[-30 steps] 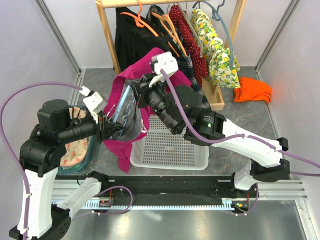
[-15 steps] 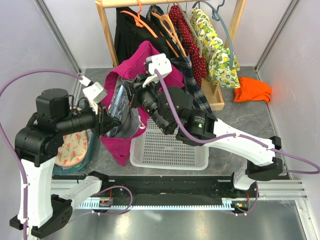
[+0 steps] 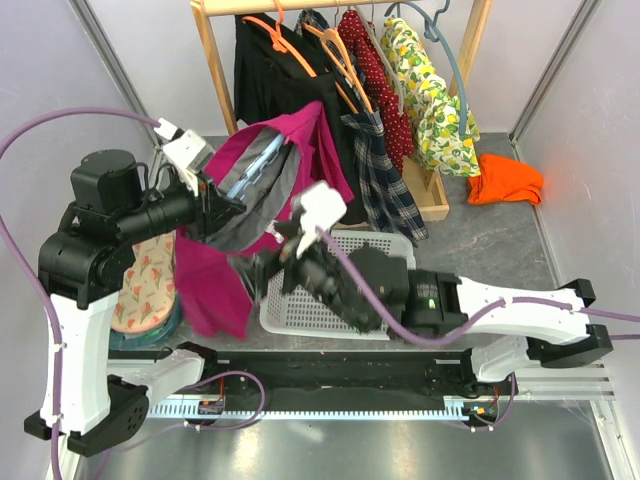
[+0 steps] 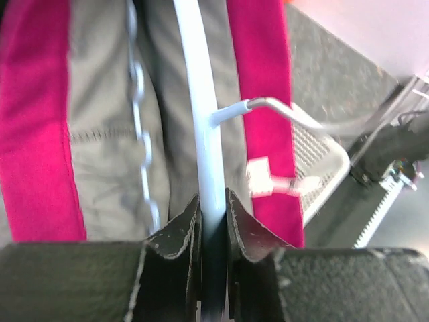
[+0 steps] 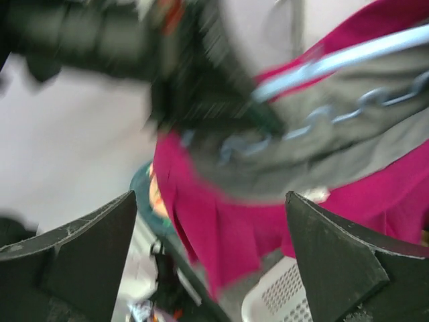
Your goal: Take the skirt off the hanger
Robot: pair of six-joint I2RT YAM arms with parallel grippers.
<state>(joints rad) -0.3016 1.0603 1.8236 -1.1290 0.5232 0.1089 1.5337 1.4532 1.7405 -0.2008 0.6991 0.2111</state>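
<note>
The plaid skirt hangs on the rack at the back, on a pale peach hanger; neither gripper touches it. My left gripper is shut on the bar of a light-blue hanger. That hanger carries a magenta garment with grey lining, hanging left of the basket. My right gripper stands open just below and in front of the magenta garment, with nothing between its fingers.
A white perforated basket sits on the table under the right arm. The wooden rack holds black, red and lemon-print garments. An orange cloth lies at the right. A teal bin with floral cloth stands at the left.
My right gripper has opened, let go of the magenta garment and pulled back toward the near edge. The left gripper has lifted the light-blue hanger, and the garment hangs lower from it.
</note>
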